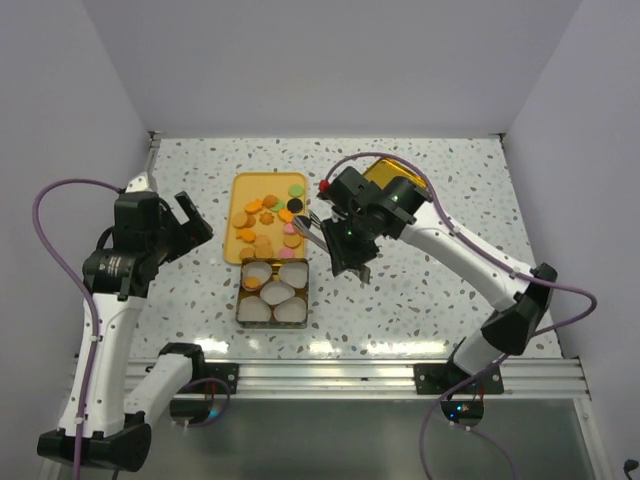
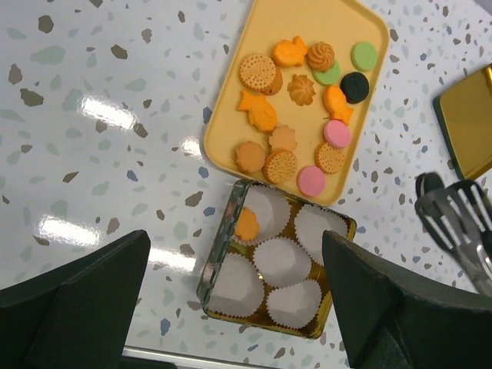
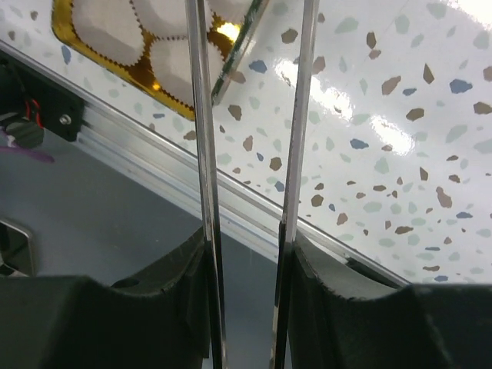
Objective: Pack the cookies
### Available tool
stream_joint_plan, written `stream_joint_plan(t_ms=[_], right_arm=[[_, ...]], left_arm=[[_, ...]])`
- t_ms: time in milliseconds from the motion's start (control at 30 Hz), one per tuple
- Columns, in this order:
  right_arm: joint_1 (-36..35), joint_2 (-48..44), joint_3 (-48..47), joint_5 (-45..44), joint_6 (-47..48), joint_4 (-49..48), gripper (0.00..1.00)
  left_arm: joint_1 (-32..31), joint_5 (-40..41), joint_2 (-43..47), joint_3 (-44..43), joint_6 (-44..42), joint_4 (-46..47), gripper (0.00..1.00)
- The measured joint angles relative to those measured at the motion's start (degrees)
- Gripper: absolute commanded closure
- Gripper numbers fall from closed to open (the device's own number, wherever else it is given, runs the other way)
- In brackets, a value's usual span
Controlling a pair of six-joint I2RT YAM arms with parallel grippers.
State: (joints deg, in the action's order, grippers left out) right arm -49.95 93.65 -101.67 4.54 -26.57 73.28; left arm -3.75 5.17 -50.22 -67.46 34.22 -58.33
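Near edge of the tabletop (image 1: 470, 170), left of mid-width: open tin (image 2: 217, 250) lined with white paper cups (image 2: 283, 261). One orange cookie (image 2: 246, 224) sits in the far-left cup; the other cups show only paper.

Left hand (image 1: 192, 222) hangs over the left side of the tabletop, level with the tin, fingers spread wide, released, holding nothing, well apart from the tin.

Right hand (image 1: 340, 245) is just right of the tin, clenched on metal tongs (image 2: 450, 215). The two tong arms run straight up between its pads in the right wrist view. The tong tips point toward the tray's right edge and carry a black cookie.

Just beyond the tin, toward the far edge: yellow tray (image 2: 231, 115) with the rest of the cookies (image 2: 259, 71) loose on it, mostly orange and tan, plus pink, green and one black. Can't tell whether tray and tin touch.

Farther right, toward the far edge: gold lid (image 2: 469, 123), flat on the tabletop, partly hidden under the right arm.
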Motion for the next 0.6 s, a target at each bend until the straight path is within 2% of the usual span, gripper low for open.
stream_joint_plan(t_ms=[167,267,600], right_arm=[[-1.64,-6.91,13.73,1.31,-0.85,-1.27,0.66],[-3.91,-8.20,18.21,1.95,-1.53,-1.70,0.66],[-7.61,-7.32,19.67,2.93,-2.64,-6.91,0.66]], left_arm=[[0.00,-0.70,1.25,0.85,0.70,2.60,0.00],[0.00,-3.50,1.60,1.70,0.68,4.44,0.00],[0.00,-8.39,2.29,3.65,0.63,5.14,0.00]])
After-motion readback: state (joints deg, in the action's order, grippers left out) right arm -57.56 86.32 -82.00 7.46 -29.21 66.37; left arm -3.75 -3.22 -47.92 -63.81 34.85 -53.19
